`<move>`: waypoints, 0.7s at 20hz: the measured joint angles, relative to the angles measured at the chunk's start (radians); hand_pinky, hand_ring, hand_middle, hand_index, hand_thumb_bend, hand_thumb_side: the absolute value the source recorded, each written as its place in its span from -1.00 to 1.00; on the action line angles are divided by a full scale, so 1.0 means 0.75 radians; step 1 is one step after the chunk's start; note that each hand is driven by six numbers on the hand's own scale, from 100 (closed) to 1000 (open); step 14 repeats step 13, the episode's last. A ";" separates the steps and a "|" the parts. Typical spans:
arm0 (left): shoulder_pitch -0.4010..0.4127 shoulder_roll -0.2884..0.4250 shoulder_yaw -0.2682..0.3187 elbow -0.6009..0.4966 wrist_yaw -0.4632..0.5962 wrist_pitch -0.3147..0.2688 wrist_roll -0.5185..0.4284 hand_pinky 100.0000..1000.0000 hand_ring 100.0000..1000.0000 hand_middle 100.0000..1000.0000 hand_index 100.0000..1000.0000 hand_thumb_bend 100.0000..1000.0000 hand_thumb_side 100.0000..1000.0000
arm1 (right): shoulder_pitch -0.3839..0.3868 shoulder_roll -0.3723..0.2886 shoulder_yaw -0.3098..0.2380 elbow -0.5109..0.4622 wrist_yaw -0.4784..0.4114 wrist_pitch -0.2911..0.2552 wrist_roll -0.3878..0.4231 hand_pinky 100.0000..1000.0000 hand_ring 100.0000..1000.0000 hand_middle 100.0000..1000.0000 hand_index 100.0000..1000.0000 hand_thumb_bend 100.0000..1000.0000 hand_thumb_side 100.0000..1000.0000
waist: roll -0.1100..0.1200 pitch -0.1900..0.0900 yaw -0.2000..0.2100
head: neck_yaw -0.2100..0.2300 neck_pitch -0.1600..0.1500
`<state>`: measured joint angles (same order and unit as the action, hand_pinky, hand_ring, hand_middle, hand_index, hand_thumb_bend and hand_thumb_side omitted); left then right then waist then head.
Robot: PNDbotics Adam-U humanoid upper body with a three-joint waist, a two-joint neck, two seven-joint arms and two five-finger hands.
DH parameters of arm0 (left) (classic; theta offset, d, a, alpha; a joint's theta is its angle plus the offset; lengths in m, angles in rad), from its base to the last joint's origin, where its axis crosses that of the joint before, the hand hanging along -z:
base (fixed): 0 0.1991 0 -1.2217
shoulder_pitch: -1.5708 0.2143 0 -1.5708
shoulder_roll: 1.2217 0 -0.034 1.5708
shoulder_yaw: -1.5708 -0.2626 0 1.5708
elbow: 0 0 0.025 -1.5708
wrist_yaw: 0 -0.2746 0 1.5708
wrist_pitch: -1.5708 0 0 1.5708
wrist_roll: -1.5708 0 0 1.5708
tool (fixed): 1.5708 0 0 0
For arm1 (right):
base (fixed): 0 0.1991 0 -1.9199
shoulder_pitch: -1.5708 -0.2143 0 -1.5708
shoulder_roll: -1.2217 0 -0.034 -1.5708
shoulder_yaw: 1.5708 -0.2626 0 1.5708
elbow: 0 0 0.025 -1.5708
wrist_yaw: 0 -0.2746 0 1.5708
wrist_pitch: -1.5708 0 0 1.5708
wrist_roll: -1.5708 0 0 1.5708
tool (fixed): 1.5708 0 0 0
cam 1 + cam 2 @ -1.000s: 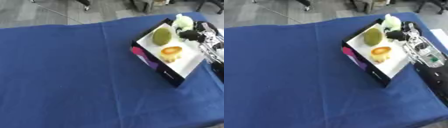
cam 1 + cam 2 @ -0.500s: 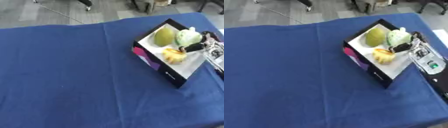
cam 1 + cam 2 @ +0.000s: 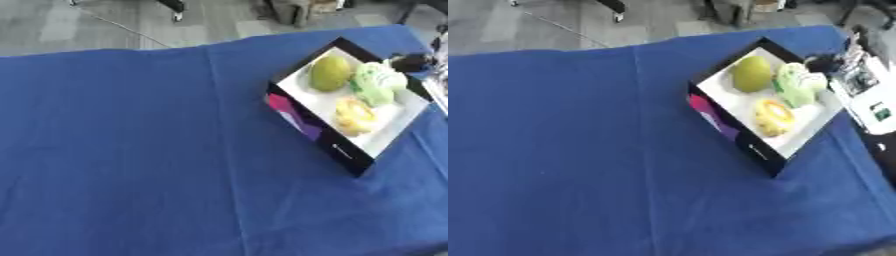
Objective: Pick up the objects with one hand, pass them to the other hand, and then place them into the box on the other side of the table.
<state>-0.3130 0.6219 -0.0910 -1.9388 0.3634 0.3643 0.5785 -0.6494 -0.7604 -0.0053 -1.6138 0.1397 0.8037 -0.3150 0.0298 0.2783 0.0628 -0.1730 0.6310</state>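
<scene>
I see three objects, green fruit (image 3: pixel 751 74), pale-green one (image 3: pixel 795 85) and yellow one (image 3: pixel 769 117), lying inside the box (image 3: pixel 737 142) on the blue surface (image 3: pixel 570 150); my right robot hand (image 3: pixel 833 62) sits at its far rim, grip probably released, though I cannot tell.

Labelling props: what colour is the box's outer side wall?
Black with a pink-purple patch on the box, clearest in the left eye view.

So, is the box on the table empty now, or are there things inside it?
Not empty. The box holds three things: a green round fruit, a pale green item and a yellow-orange one.
</scene>
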 measured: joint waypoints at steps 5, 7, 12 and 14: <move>0.007 -0.002 0.005 0.000 -0.003 -0.004 0.005 0.52 0.26 0.18 0.49 -0.84 0.55 | -0.002 0.008 -0.035 -0.278 -0.187 -0.113 -0.113 0.30 0.64 0.60 0.86 -1.00 0.17 | -0.002 0.000 0.000 | 0.018 0.000; 0.007 -0.008 0.006 0.000 -0.004 -0.010 0.011 0.52 0.25 0.18 0.49 -0.84 0.56 | -0.004 0.022 -0.040 -0.358 -0.296 -0.208 -0.208 0.28 0.60 0.56 0.81 -1.00 0.12 | -0.003 0.000 0.001 | 0.027 0.000; -0.008 -0.045 0.013 0.000 -0.004 -0.048 0.033 0.52 0.27 0.27 0.55 -0.82 0.57 | -0.024 0.089 0.021 -0.463 -0.548 -0.481 -0.481 0.25 0.56 0.53 0.77 -1.00 -0.14 | -0.001 0.000 0.015 | 0.042 0.000; -0.013 -0.057 0.013 0.000 -0.004 -0.062 0.037 0.52 0.27 0.27 0.55 -0.82 0.57 | -0.028 0.111 0.040 -0.465 -0.580 -0.517 -0.517 0.25 0.56 0.53 0.77 -1.00 -0.14 | -0.001 0.000 0.019 | 0.044 0.000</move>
